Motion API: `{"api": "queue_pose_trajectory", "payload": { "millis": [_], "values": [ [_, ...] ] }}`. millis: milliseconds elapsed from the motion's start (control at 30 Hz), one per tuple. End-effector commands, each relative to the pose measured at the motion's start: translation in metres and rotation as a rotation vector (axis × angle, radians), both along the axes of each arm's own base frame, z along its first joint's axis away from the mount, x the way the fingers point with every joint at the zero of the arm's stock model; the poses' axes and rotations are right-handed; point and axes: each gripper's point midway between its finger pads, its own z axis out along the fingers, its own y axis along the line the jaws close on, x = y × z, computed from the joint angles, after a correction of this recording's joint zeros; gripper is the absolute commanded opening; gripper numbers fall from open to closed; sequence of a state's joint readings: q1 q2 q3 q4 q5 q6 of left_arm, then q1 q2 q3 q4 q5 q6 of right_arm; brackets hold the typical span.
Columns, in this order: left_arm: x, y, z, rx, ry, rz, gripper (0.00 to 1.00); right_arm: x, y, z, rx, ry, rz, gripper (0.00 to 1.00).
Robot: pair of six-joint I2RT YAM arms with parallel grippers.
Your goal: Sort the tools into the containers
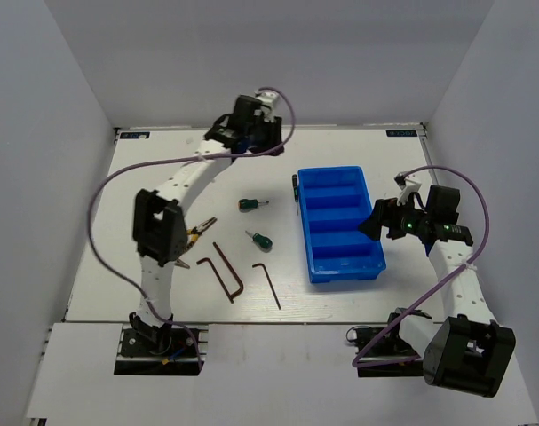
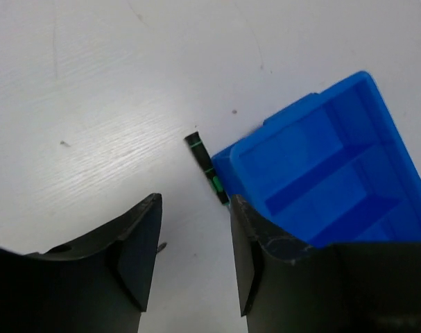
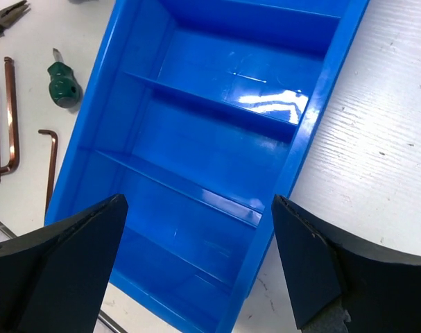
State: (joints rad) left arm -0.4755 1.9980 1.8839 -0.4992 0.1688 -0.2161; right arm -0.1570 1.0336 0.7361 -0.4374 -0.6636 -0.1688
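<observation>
Small dark tool (image 2: 207, 166), green-marked, a slim screwdriver, lies along blue tray (image 2: 241, 156) far-left corner. Left gripper (image 2: 193, 201) nearest, parted, empty. Right gripper (image 3: 198, 201) wide, empty.

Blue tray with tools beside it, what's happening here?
Sorting has not begun: the blue tray is empty. The screwdrivers, the pliers and the hex keys lie on the table to its left. The left pincer hangs open by the tray's far left corner, near a small dark green-striped screwdriver. The right pincer hangs open above the tray, holding nothing.
</observation>
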Motion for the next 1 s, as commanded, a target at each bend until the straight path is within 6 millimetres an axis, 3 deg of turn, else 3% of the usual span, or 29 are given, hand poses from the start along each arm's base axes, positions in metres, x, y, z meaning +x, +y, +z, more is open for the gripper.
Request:
{"api": "queue_pose_trajectory", "payload": {
  "millis": [0, 33, 67, 267, 433, 500, 533, 667, 733, 767, 800, 833, 933, 967],
  "values": [
    [0.006, -0.002, -0.043, 0.163, 0.14, 0.114, 0.55, 0.007, -0.006, 0.011, -0.031, -0.021, -0.007, 0.91],
    [0.004, -0.01, -0.053, 0.184, 0.169, 0.097, 0.68, 0.007, -0.007, 0.01, -0.035, -0.017, -0.01, 0.91],
    [0.014, -0.025, -0.065, 0.188, 0.172, 0.085, 0.72, 0.006, -0.007, 0.01, -0.037, -0.018, -0.012, 0.91],
    [0.022, -0.037, -0.104, 0.208, 0.199, 0.111, 0.72, 0.007, -0.008, 0.013, -0.041, -0.029, -0.02, 0.91],
    [0.022, -0.049, -0.11, 0.199, 0.181, 0.11, 0.71, 0.007, -0.007, 0.014, -0.035, -0.032, -0.021, 0.91],
    [0.026, -0.051, -0.116, 0.187, 0.18, 0.118, 0.71, 0.008, -0.009, 0.014, -0.039, -0.032, -0.025, 0.91],
    [0.018, -0.058, -0.127, 0.181, 0.206, 0.101, 0.71, 0.008, -0.009, 0.015, -0.039, -0.032, -0.025, 0.91],
    [0.024, -0.063, -0.119, 0.129, 0.174, 0.119, 0.71, 0.007, -0.01, 0.014, -0.044, -0.034, -0.026, 0.91],
    [0.026, -0.065, -0.117, 0.115, 0.17, 0.126, 0.61, 0.007, -0.01, 0.014, -0.044, -0.033, -0.028, 0.91],
    [0.03, -0.068, -0.118, 0.105, 0.157, 0.126, 0.51, 0.007, -0.009, 0.014, -0.044, -0.033, -0.024, 0.91],
    [0.031, -0.072, -0.116, 0.081, 0.157, 0.121, 0.21, 0.007, -0.009, 0.014, -0.043, -0.034, -0.021, 0.91],
    [0.032, -0.073, -0.114, 0.074, 0.149, 0.121, 0.12, 0.007, -0.009, 0.014, -0.044, -0.033, -0.021, 0.91],
    [0.033, -0.07, -0.117, 0.072, 0.15, 0.153, 0.08, 0.006, -0.009, 0.014, -0.045, -0.036, -0.018, 0.91],
    [0.035, -0.069, -0.103, 0.058, 0.123, 0.161, 0.08, 0.006, -0.009, 0.014, -0.046, -0.036, -0.017, 0.91]
  ]
}}
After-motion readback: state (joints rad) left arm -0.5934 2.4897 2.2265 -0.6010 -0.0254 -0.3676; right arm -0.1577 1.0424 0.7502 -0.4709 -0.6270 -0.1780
